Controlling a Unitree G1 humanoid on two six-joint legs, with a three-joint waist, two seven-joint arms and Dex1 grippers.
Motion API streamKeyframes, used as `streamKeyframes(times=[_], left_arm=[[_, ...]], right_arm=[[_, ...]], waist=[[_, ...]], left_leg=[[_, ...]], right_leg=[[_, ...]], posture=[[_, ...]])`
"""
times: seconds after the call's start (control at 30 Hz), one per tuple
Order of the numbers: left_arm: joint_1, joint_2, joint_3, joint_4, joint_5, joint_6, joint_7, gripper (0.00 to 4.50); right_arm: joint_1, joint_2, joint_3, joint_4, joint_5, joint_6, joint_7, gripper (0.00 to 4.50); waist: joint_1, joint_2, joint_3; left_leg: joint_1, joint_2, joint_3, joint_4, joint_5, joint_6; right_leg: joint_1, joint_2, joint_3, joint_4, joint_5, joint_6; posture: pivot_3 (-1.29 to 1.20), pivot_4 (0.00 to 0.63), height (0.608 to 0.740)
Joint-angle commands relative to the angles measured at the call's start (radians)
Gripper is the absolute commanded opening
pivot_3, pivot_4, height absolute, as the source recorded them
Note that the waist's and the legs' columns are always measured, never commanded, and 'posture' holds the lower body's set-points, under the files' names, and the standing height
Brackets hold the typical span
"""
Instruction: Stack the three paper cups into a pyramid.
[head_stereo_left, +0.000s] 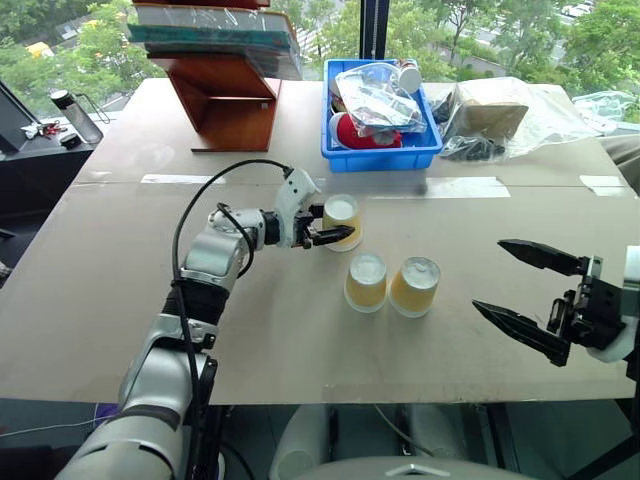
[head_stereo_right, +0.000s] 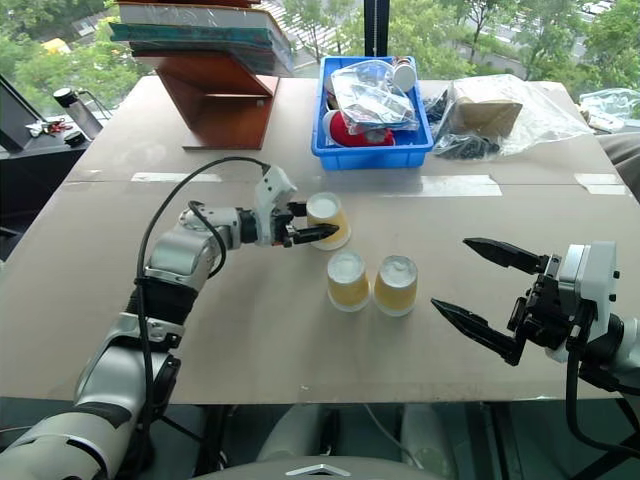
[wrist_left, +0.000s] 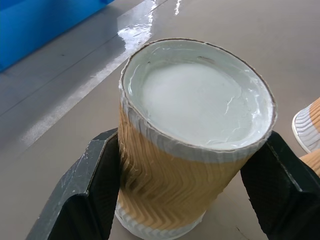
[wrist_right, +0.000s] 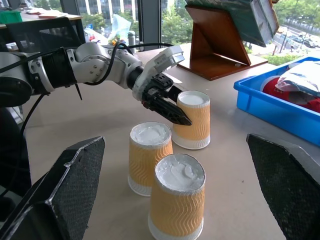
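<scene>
From the head, my left gripper (head_stereo_left: 335, 234) is clamping the far paper cup (head_stereo_left: 342, 216), upside down on the table (head_stereo_left: 120, 300), at eleven o'clock from the touching cup pair (head_stereo_left: 392, 285). My right gripper (head_stereo_left: 520, 290) is hanging wide open at three o'clock. My left wrist is showing fingers (wrist_left: 95, 185) pressing the cup's sides.

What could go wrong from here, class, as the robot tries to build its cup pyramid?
The left pincer grips the far cup by its thin corrugated wall, so a hard squeeze could dent it. The two base cups stand side by side, upside down, close to the carry path, so a low swing might knock them. Landed off centre across their bases, the top cup may tip off.
</scene>
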Motion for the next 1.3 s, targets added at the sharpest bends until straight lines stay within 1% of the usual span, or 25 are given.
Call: streamKeyframes(times=[0.03,0.07,0.17,0.27,0.37,0.47,0.53,0.67,0.97,1.17,1.3], left_arm=[[-0.043,0.051,0.066,-0.167,-0.11,0.107,-0.086,3.26],[-0.052,0.059,0.071,-0.192,-0.129,0.14,-0.098,3.26],[-0.131,0.088,0.092,-0.292,-0.228,0.352,-0.1,3.26],[-0.188,0.113,0.093,-0.366,-0.299,0.511,-0.099,3.26],[-0.225,0.122,0.062,-0.432,-0.333,0.608,-0.092,3.26],[-0.229,0.092,0.029,-0.489,-0.36,0.671,-0.074,3.26],[-0.219,0.078,-0.006,-0.507,-0.34,0.655,-0.061,3.26],[-0.209,0.034,-0.052,-0.522,-0.329,0.645,-0.039,3.26],[-0.188,0.04,-0.132,-0.532,-0.296,0.585,-0.059,3.26],[-0.177,0.043,-0.151,-0.538,-0.289,0.574,-0.068,3.26],[-0.173,0.042,-0.164,-0.53,-0.277,0.56,-0.064,3.26]], right_arm=[[0.003,-0.001,-0.033,-0.004,0.002,-0.025,-0.001,4.5],[0.004,-0.002,-0.034,0.0,0.0,-0.026,0.0,4.5],[0.007,-0.003,-0.035,0.01,-0.015,-0.036,-0.003,4.5],[0.009,0.001,-0.034,0.015,-0.023,-0.043,-0.005,4.5],[0.02,0.009,-0.031,0.016,-0.031,-0.052,-0.002,4.5],[0.03,0.016,-0.03,0.012,-0.034,-0.058,-0.008,4.5],[0.042,0.028,-0.039,0.003,-0.046,-0.076,-0.013,4.5],[0.12,0.025,-0.075,0.007,-0.066,-0.1,0.046,4.5],[0.193,0.03,-0.125,0.044,-0.115,-0.155,0.112,4.5],[0.182,-0.004,-0.17,0.105,-0.105,-0.165,0.166,4.5],[0.187,-0.008,-0.169,0.11,-0.113,-0.164,0.182,4.5]], waist=[[0.0,0.0,0.0],[0.0,0.0,0.0],[0.005,-0.001,0.0],[0.001,-0.001,0.0],[-0.001,-0.001,0.0],[-0.001,-0.001,0.0],[0.001,-0.001,0.0],[0.003,-0.001,0.001],[0.001,-0.001,0.0],[0.001,-0.001,0.001],[0.002,-0.001,0.001]], left_leg=[[0.0,0.0,0.0,0.0,0.0,0.0],[0.0,0.001,0.0,0.0,0.0,0.0],[-0.001,0.001,-0.001,0.002,0.0,0.0],[-0.002,0.0,-0.003,0.003,0.0,0.0],[-0.001,0.0,-0.003,0.003,0.0,0.0],[-0.001,0.0,-0.003,0.003,0.0,0.0],[-0.001,0.001,-0.003,0.004,0.0,0.0],[-0.002,0.0,-0.003,0.004,0.0,0.0],[0.0,0.0,-0.001,0.004,0.0,0.0],[0.0,0.0,0.0,0.005,0.0,0.0],[0.0,0.001,-0.001,0.005,0.0,0.0]], right_leg=[[0.0,0.0,0.0,0.0,0.0,0.0],[0.0,0.0,0.0,0.0,0.0,0.0],[0.0,0.0,-0.001,0.001,0.0,0.0],[0.0,0.0,-0.002,0.002,0.0,0.001],[0.0,0.0,-0.001,0.003,-0.001,0.001],[0.0,0.0,-0.001,0.003,-0.001,0.001],[0.001,0.0,-0.001,0.003,-0.001,0.001],[0.001,0.0,-0.001,0.003,-0.001,0.001],[0.001,0.0,0.001,0.005,-0.001,0.001],[0.001,0.0,0.002,0.004,-0.001,0.001],[0.001,0.0,0.002,0.005,-0.001,0.001]], posture=[[0.0,0.15,0.74],[0.0,0.15,0.74],[0.0,0.15,0.74],[0.0,0.15,0.74],[0.0,0.15,0.74],[0.0,0.15,0.74],[0.0,0.15,0.74],[0.0,0.15,0.74],[0.0,0.15,0.74],[0.0,0.15,0.74],[0.0,0.15,0.74]])
